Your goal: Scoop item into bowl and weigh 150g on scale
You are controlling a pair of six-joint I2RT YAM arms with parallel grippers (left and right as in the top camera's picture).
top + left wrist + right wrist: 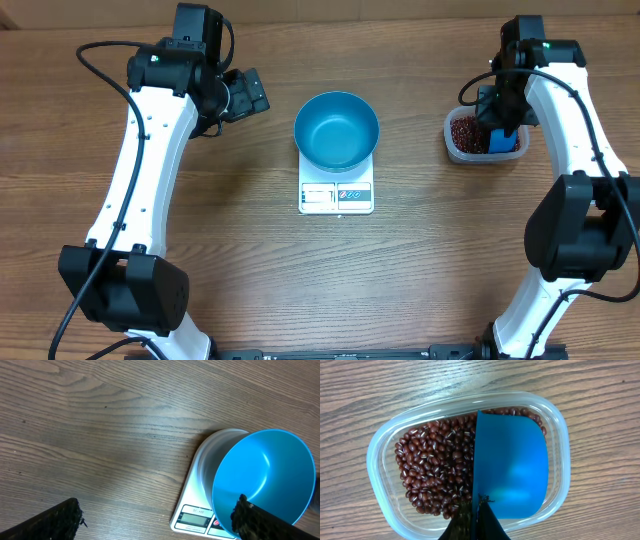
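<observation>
A wood-grain bench (230, 250) is seen beneath everything. At the upper right of the overhead frame, the right hand (478, 510) is clenched on a small blue scoop (512, 470). The scoop is held inside a clear plastic tub (374, 460), over the dark red-brown beans (435, 470) (whether it touches them cannot be told). At the upper left, the left hand (245, 95) is spread wide, and nothing is held or touched by it. The blue bowl (336, 130) is set on the white scale (336, 196) at the centre.

The scoop's handle is covered by the fingers. Part of the tub is hidden by the right arm from overhead, and the scale's platform is hidden by the bowl. The writing on the display strip is too small to be read.
</observation>
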